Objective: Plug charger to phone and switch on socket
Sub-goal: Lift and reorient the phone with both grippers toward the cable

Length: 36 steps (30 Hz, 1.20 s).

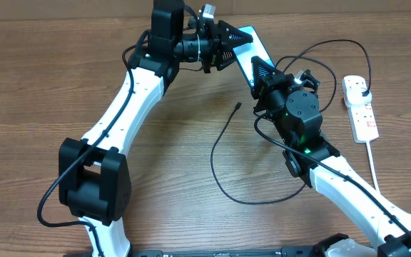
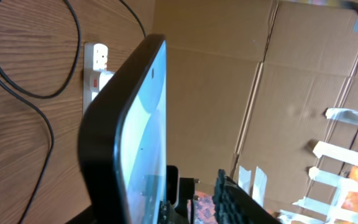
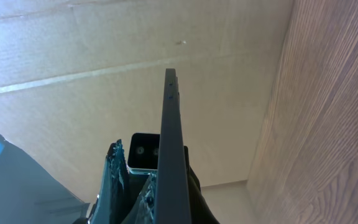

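Phone [image 1: 254, 50] is up off the table [image 1: 48, 71], at 1 o'clock from centre, tilted, with an arm at each end. The right gripper [image 1: 257, 71] is clamped on its lower end. The right wrist view shows the phone edge-on, pinched between the fingers, so that arm carries the weight. The left gripper [image 1: 232, 44] reaches in from 11 o'clock at the top end, jaws partway apart around it. In the left wrist view I see a sliver of gap beside the screen, so whether it is pinching, I cannot tell.

Why hold it this way? My read is that lifting the phone off the wood frees its port, and a 2nd grip would steady it or let the right arm let go.

The charger [image 1: 216, 153] lies loose on the table, its tip [image 1: 238, 106] bare near centre, just beside the right arm at 9 o'clock from it. Nobody has it. The cable loops down to 6 o'clock, then runs out to the socket [image 1: 362, 114] at 3 o'clock, where the plug [image 1: 364, 91] looks seated. I cannot read the switch.

So the tip is not yet in the phone, and 1 gripper must free itself to fetch it.
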### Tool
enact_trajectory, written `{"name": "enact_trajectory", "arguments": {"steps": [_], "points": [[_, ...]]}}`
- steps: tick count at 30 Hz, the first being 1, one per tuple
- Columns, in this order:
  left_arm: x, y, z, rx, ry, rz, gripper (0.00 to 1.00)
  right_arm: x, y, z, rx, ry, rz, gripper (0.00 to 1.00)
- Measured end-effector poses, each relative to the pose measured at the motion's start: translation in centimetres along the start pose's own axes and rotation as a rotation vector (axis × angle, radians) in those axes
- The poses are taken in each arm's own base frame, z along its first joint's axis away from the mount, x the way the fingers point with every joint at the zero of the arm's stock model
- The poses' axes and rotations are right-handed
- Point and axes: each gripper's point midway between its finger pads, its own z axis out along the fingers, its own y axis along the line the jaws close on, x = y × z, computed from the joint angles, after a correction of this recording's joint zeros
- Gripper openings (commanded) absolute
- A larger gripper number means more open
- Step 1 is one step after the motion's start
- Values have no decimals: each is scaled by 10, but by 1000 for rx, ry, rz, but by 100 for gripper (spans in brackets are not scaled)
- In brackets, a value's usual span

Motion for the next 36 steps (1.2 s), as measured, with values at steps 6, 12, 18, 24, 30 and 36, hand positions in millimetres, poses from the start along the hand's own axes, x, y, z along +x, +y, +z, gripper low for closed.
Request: {"name": "enact_trajectory", "arguments": {"steps": [6, 12, 18, 24, 30, 36], "points": [[5, 8, 3, -28, 11, -12, 28, 1, -1, 0, 4, 7, 0, 4], [8, 13, 4, -45, 24, -12, 22, 6, -2, 0, 10, 37, -2, 4], [10, 15, 4, -48, 33, 9, 15, 9, -2, 0, 17, 58, -9, 4], [10, 15, 3, -48, 34, 11, 9, 10, -1, 1, 22, 58, 11, 4], [10, 14, 2, -44, 38, 13, 4, 11, 0, 1, 23, 62, 32, 5], [10, 14, 2, -45, 38, 18, 4, 13, -3, 1, 33, 75, 5, 25]]}}
